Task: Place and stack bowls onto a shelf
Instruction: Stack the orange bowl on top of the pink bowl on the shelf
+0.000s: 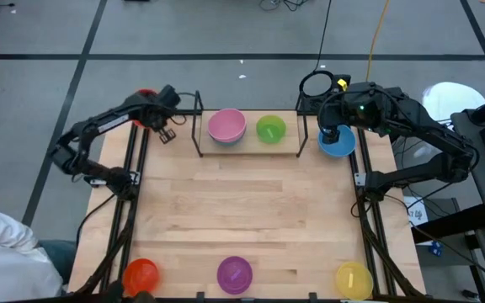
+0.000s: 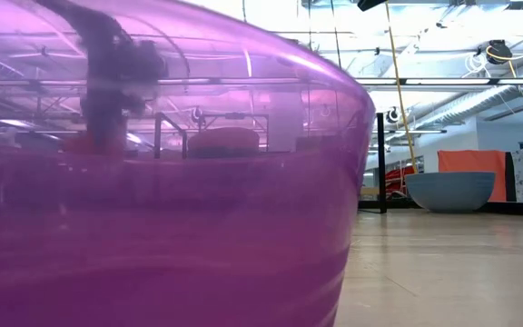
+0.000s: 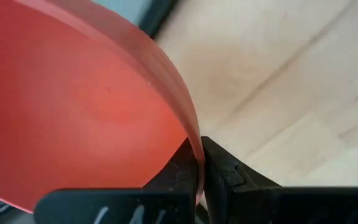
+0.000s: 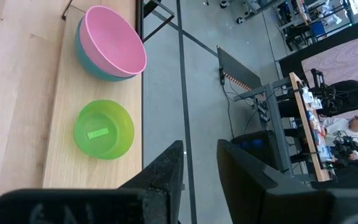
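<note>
Table carrying shelf at far edge, pink bowl nested in teal bowl beside green bowl. Orange bowl, purple bowl, yellow bowl along near edge. Near far left corner, left gripper pinching red bowl rim. Near far right corner, right gripper parted above blue bowl.

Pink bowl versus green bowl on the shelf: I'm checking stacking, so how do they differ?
The pink bowl sits nested in a teal bowl; the green bowl stands alone. Pink looks wider than green. Both rest upright on the shelf.
</note>
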